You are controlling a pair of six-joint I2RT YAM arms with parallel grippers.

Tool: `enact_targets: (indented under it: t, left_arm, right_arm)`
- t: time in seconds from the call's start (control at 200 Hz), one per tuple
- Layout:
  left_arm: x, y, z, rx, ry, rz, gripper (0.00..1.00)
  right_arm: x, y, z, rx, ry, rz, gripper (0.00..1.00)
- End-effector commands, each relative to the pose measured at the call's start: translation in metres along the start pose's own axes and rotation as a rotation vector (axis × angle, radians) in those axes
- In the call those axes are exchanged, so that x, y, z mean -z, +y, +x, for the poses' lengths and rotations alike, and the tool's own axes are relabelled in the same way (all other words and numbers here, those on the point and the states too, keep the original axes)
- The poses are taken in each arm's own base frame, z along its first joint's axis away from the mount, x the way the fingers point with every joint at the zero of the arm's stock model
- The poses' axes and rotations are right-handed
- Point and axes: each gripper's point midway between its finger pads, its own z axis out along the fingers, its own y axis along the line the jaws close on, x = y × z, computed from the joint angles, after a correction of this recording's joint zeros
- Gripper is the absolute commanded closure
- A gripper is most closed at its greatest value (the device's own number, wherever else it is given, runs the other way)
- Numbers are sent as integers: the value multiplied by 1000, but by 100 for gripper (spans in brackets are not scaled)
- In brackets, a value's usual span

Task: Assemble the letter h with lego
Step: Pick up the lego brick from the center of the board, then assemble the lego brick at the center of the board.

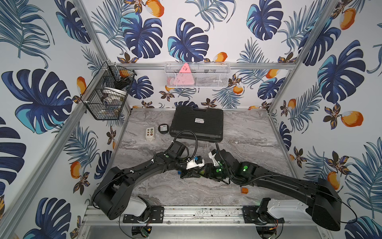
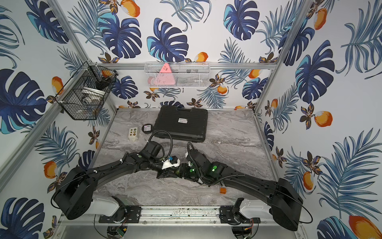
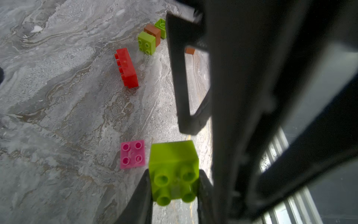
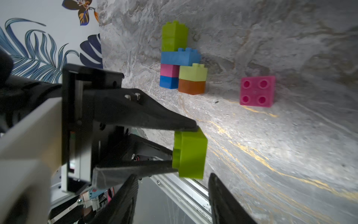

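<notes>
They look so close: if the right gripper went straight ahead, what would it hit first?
Probably the lime green brick held by the left gripper, just ahead of the right gripper's open fingers; depth is unclear.

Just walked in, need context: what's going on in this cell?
Brick build in progress. The left pincer is clamped on a lime green brick. The right pincer sits right by it with its jaws apart, gripping nothing. A part-built stack of blue, pink, lime and orange bricks stands on the table, with a loose pink brick nearby.
</notes>
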Motion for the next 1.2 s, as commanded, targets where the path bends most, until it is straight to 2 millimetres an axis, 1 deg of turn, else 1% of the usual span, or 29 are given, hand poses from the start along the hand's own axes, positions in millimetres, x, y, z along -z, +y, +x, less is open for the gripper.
enact_targets:
  t: [0.0, 0.06, 0.165, 0.225, 0.296, 0.351, 0.406, 0.466, 0.501, 0.651, 0.786, 0.937, 1.062, 1.192]
  left_arm:
    - [-12, 15, 11, -55, 95, -92, 77]
    - [-19, 15, 16, -68, 138, -103, 75]
    - [-29, 14, 24, -68, 206, -109, 75]
    - [-33, 18, 25, -48, 227, -129, 75]
    - [-35, 28, 26, -29, 248, -166, 75]
    - [-37, 37, 27, -22, 286, -184, 76]
    - [-37, 44, 27, 2, 336, -185, 76]
    - [-36, 51, 26, 29, 386, -186, 76]
    - [-35, 50, 29, 39, 420, -170, 76]
    - [-30, 46, 28, 34, 449, -149, 75]
    - [-28, 44, 29, 60, 482, -149, 75]
    - [-32, 42, 28, 83, 491, -162, 72]
    - [-36, 45, 32, 82, 513, -176, 72]
    - [-40, 47, 31, 68, 516, -189, 72]
  right_arm:
    - [16, -34, -19, -83, -89, 125, 40]
    - [25, -50, -25, -130, -107, 151, 41]
    - [45, -96, -34, -253, -158, 263, 41]
    - [59, -117, -37, -293, -200, 328, 41]
    - [72, -133, -40, -301, -246, 377, 41]
    - [79, -140, -40, -297, -266, 403, 41]
    - [82, -146, -40, -297, -274, 420, 41]
    - [83, -147, -40, -291, -272, 425, 41]
    - [83, -147, -40, -283, -266, 425, 41]
    - [80, -149, -41, -252, -244, 440, 41]
    - [79, -146, -45, -219, -234, 443, 41]
    - [81, -150, -50, -198, -234, 487, 41]
    - [80, -150, -51, -193, -232, 490, 41]
    - [79, -151, -51, -194, -234, 485, 41]
